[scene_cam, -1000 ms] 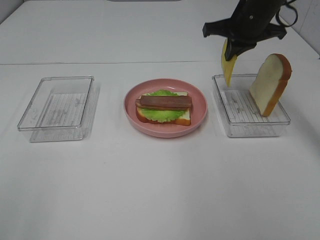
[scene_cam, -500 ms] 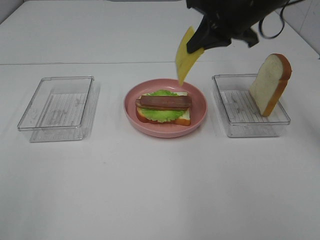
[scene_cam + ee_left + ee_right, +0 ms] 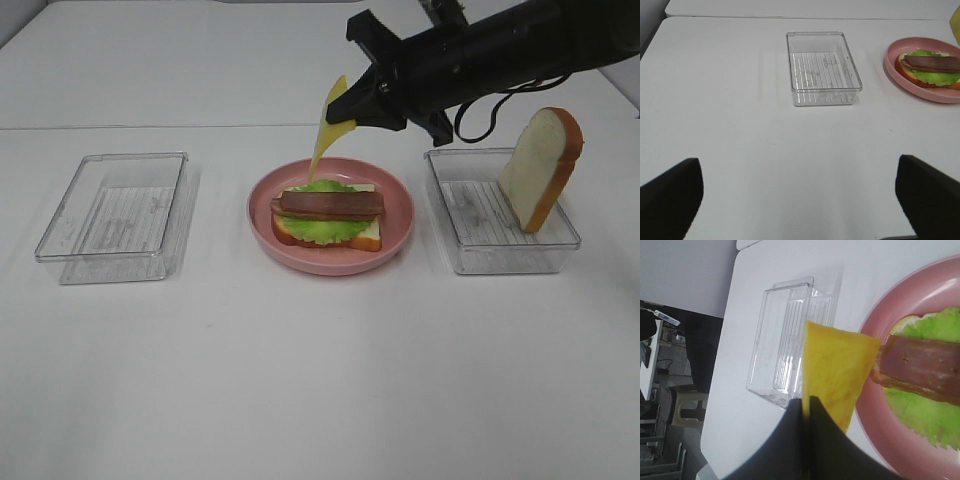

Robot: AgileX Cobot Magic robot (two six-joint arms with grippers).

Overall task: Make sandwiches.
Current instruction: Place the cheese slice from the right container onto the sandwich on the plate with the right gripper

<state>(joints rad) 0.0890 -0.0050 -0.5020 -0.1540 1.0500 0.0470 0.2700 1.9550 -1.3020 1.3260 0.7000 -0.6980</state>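
A pink plate point(image 3: 400, 215) in the middle holds a half-built sandwich: a bread slice point(image 3: 368, 232), green lettuce point(image 3: 325, 226) and a brown bacon strip point(image 3: 331, 204). It also shows in the left wrist view point(image 3: 927, 70) and the right wrist view point(image 3: 925, 367). My right gripper point(image 3: 368, 103) is shut on a yellow cheese slice point(image 3: 326, 133), which hangs tilted above the plate's far left rim; the right wrist view shows the cheese point(image 3: 837, 370) pinched between the fingers point(image 3: 815, 440). A second bread slice point(image 3: 541, 167) leans upright in the right container. My left gripper's fingers point(image 3: 670, 192) are wide apart over bare table.
A clear plastic container point(image 3: 115, 215) stands left of the plate, empty. Another clear container point(image 3: 470, 225) stands right of the plate and holds the upright bread. The table is white, with a seam line across the back.
My right gripper has carried the cheese slice leftward, from above the right container to over the plate's far left rim. The left arm has not moved.
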